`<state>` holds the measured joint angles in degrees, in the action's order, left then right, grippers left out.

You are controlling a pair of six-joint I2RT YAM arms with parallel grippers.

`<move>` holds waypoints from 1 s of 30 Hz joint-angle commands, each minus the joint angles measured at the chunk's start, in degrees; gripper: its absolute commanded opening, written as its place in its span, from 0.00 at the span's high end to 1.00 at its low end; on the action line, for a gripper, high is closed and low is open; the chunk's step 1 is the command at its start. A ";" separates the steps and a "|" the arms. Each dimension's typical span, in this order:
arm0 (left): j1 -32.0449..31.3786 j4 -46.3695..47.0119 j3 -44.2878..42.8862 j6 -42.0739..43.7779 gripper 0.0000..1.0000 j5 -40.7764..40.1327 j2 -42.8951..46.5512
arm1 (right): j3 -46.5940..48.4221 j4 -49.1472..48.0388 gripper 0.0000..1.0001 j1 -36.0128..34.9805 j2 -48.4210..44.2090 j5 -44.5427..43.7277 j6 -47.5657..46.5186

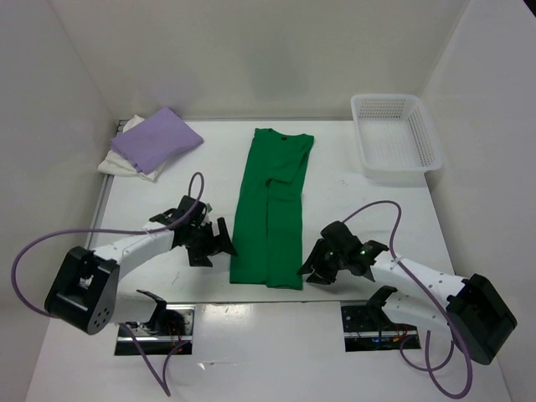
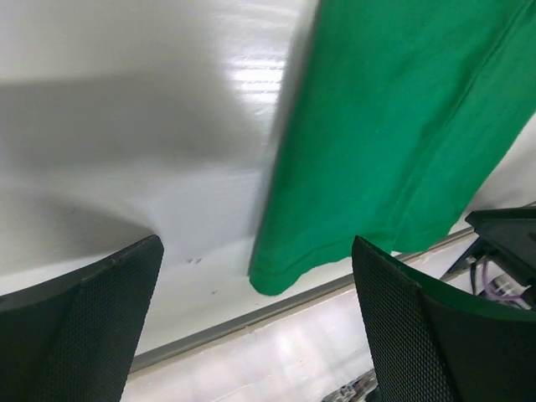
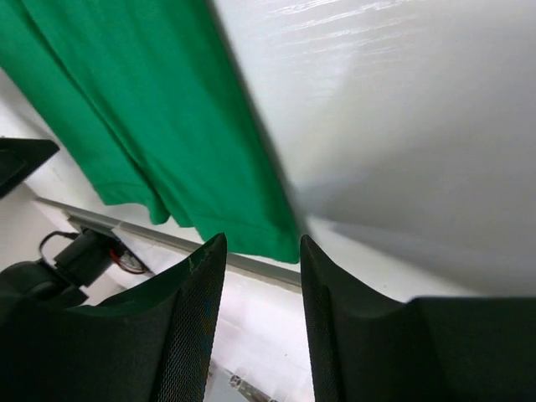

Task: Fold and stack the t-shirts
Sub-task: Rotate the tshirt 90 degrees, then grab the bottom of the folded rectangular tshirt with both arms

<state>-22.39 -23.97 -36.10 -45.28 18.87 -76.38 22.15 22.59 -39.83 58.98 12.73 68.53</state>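
Layout: green t-shirt (image 1: 272,209) runs far-to-near along desk (image 1: 352,201) | left gripper (image 1: 219,240) spread, empty, beside its near-left corner | right gripper (image 1: 315,268) spread, empty, beside near-right corner

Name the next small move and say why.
Probably move the left end effector and right end effector inward to pinch the near hem of the green t-shirt: both sit open and empty flanking it, and the shirt is a long strip.

Setting: robot test cell, lab type. White table (image 1: 360,218) boxed by plain white walls (image 1: 276,50) on three sides. Left arm (image 1: 134,244) and right arm (image 1: 419,280) bolted at its near edge, purple cables (image 1: 38,241) looping loose.
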 commanded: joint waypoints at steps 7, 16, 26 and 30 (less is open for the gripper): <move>-2.91 1.13 4.54 -3.51 0.45 2.40 5.45 | -3.52 -2.89 0.55 -0.86 -1.95 1.24 4.07; -9.50 0.85 2.79 -4.03 0.43 1.86 0.01 | 0.17 -6.59 0.55 -4.02 6.14 0.19 3.45; -11.80 1.38 3.40 -3.50 0.73 2.31 -2.72 | -1.50 -6.86 0.76 -4.55 5.88 0.19 4.07; -11.80 1.38 2.71 -4.03 0.86 1.17 -1.15 | -0.36 -6.07 0.96 -5.17 7.19 0.19 4.07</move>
<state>-33.95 -22.68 -32.86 -48.47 20.80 -78.63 20.99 16.84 -43.86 65.19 13.85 72.34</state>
